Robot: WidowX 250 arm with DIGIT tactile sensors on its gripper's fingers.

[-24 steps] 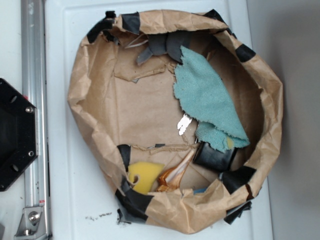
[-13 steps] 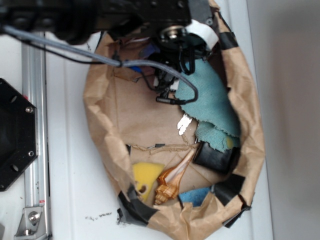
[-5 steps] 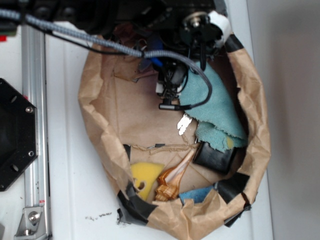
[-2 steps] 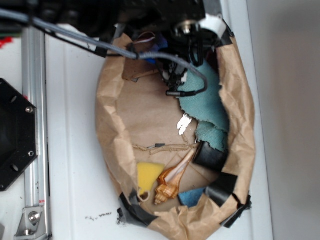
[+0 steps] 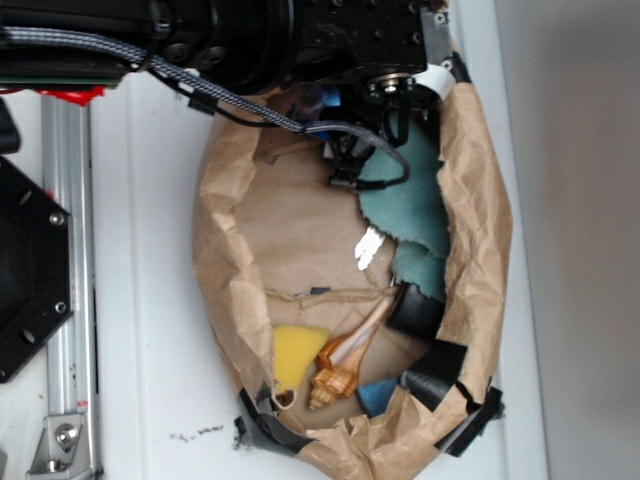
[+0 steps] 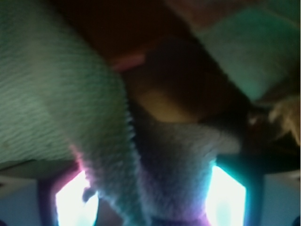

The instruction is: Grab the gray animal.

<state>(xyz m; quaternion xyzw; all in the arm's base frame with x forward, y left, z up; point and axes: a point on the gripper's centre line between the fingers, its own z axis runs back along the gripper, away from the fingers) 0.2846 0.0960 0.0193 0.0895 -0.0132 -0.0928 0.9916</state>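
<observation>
Robot arm (image 5: 250,35) black, boxy links across top of exterior view, matte housing with small screws. Braided grey-black cable (image 5: 130,55) runs along arm, thinner black cable (image 5: 375,165) loops below wrist. Round silver fitting (image 5: 383,88) under wrist, white band (image 5: 432,78) beside it. Small blue patch (image 5: 322,100) near cables (too blurred to identify). Wrist view: two glowing blurred shapes at bottom corners.

Your wrist view is very close and blurred. Teal cloth (image 6: 51,99) fills the left side, with more of it at the upper right. A gray fuzzy flap (image 6: 174,160) lies at bottom centre between the two glowing fingers (image 6: 75,202), touching the cloth's edge. Behind it sits a dark shape you can't identify. Whether the jaws grip the flap can't be told.
</observation>
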